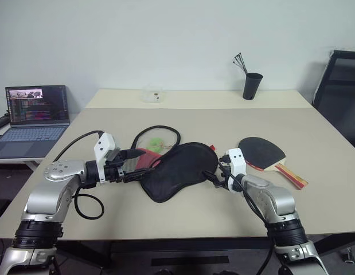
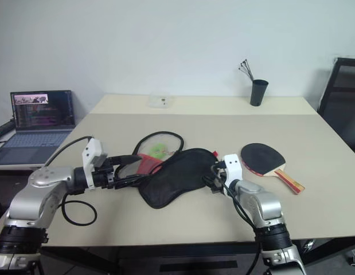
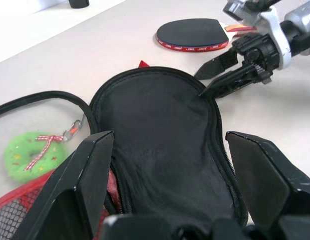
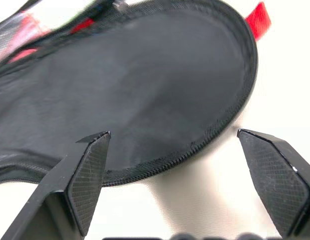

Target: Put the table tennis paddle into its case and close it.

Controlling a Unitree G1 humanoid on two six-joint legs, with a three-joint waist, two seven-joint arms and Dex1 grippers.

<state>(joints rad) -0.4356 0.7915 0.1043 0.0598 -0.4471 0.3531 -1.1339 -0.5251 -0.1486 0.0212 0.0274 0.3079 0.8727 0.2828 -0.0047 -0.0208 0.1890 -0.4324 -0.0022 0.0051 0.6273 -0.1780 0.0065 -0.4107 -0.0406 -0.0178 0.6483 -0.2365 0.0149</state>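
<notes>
Mostly the case (image 1: 178, 170) showed as a plain black flap lying open on the table (image 1: 315, 137); its red mesh part (image 1: 144, 158) peeked out at the left end, partly hidden behind the left gripper (image 1: 133, 164). No logo could be made out on it. A small red tab (image 3: 143, 64) stuck out at the case's far rim, and the zip (image 4: 195, 147) ran along its edge in the right wrist view.

The paddle (image 1: 263, 153) lay flat on the table to the right of the case, apart from it, black face up, handle (image 1: 291, 176) pointing toward the table's near right edge. White lettering ran along its red edge (image 3: 192, 48) in the left wrist view, too small to read.

The left gripper's fingers stood wide apart over the case's left end, gripping nothing. The right gripper (image 1: 216, 177) hovered at the case's right rim with its fingers spread open, empty.

A green ring-shaped toy (image 3: 29, 154) with a ribbon lay within the black edging of the case's mesh part. A laptop (image 1: 36, 117) at the far left showed text too small to read. A black cup (image 1: 252, 86) holding thin sticks stood at the far edge.
</notes>
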